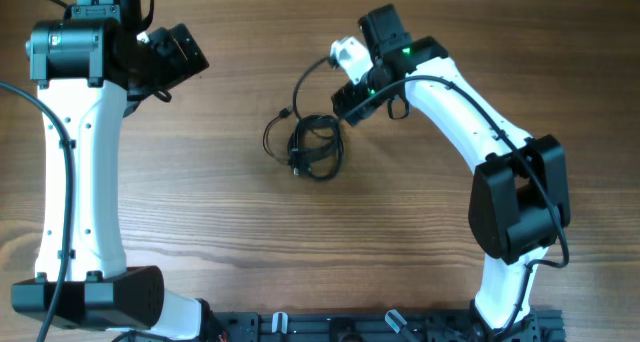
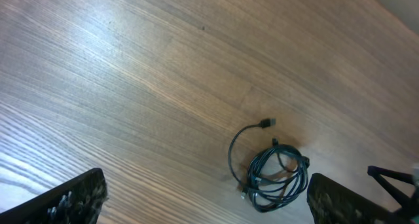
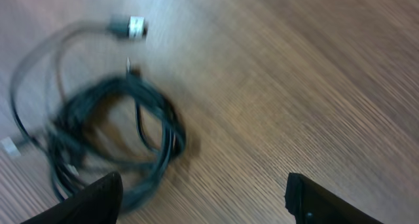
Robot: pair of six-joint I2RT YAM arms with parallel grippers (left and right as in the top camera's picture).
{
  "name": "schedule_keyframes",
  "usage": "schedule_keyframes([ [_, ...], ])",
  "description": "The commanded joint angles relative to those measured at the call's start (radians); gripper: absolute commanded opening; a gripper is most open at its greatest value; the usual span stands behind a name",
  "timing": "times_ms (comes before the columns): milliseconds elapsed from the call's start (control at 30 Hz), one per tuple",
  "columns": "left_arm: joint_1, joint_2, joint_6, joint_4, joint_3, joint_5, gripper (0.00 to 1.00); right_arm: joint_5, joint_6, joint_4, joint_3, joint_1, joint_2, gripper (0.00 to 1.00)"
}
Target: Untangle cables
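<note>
Wooden table (image 1: 230,242), coiled dark cables (image 1: 312,147)

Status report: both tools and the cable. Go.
Left tool open, empty, well clear of the cable. Right tool open, empty, at edge of tangled black cable bundle. Bundle lies loose on wooden table; nothing blocking.
</note>
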Motion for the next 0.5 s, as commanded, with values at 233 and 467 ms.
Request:
schedule_keyframes([
  [233,0.003,-0.005,0.077,-0.016,0.014,-0.014,1.0,-0.064,-0.332,0.321,-0.099,0.042,-0.01,0.91],
  [467,0.003,-0.005,0.085,-0.016,0.014,-0.014,1.0,-0.061,-0.218,0.293,-0.099,0.073,0.08,0.88],
])
